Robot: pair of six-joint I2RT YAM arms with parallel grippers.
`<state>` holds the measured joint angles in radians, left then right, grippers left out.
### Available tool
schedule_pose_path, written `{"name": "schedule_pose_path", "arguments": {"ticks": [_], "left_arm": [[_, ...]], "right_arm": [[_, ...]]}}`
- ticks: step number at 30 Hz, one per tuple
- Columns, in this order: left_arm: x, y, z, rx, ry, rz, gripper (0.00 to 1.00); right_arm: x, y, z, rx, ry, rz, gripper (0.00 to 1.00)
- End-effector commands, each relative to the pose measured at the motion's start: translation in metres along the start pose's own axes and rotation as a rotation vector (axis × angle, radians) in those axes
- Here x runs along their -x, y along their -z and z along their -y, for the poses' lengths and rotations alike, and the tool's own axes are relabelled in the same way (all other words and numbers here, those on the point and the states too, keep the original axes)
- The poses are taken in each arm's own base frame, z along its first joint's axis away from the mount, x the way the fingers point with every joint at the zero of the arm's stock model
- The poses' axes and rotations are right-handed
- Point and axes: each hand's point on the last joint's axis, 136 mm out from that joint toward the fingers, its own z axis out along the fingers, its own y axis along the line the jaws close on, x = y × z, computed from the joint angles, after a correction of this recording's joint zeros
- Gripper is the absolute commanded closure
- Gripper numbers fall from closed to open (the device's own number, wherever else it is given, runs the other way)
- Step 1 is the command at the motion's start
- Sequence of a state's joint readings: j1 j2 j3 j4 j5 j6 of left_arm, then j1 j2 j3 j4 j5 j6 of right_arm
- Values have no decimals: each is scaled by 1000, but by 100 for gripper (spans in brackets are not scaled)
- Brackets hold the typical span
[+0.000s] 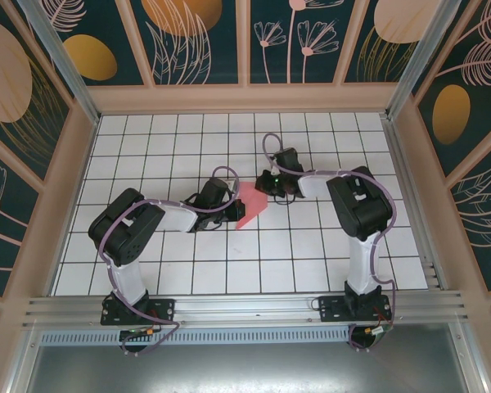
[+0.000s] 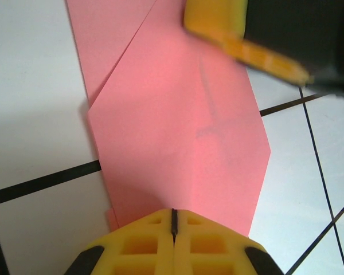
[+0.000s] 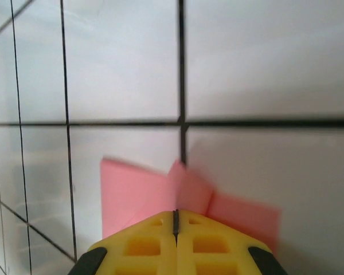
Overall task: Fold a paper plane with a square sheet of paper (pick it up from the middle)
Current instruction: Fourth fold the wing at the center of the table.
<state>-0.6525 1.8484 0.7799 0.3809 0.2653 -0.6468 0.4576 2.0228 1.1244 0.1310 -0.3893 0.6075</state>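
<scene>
I've got the pink paper caught between my two grippers in the middle of the tiled table. It is already partly folded, with slanted flaps meeting along a faint centre crease. The left gripper has its jaws pressed together with only a hairline seam between them, and the paper spreads out flat ahead of the tips, the crease running straight into that seam. The right gripper is closed just as tight. A raised pink ridge sits right at its tips with flaps fanning to either side, so I read it as pinching the sheet, though that view is blurred. I expect this stuff to handle as nearly weightless, limp and quick to tear or take a stray wrinkle. I'd hold it on the crease, close to the jaws, and never drag it by a loose flap. Both arms reach low and inward from bent elbows, wrists tilted about halfway down and fingertips facing across the paper.
</scene>
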Motion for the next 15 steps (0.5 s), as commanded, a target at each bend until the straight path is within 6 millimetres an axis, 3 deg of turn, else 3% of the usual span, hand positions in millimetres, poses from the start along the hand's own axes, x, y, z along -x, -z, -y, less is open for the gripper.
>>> {"name": "schedule_pose_path", "arguments": {"ticks": [1, 4, 8, 11, 15], "left_arm": [[-63, 3, -53, 176, 47, -200, 100], [-59, 3, -51, 170, 40, -191, 100], [-53, 1, -46, 153, 27, -174, 100], [-47, 1, -42, 139, 17, -159, 100], [-42, 1, -37, 125, 12, -139, 100]], "right_arm": [[41, 1, 42, -105, -47, 91, 100], [61, 13, 35, -87, -51, 120, 100], [63, 38, -3, -23, 1, 157, 100], [40, 45, -26, 37, 20, 133, 100], [-6, 32, -45, 92, 22, 31, 100]]}}
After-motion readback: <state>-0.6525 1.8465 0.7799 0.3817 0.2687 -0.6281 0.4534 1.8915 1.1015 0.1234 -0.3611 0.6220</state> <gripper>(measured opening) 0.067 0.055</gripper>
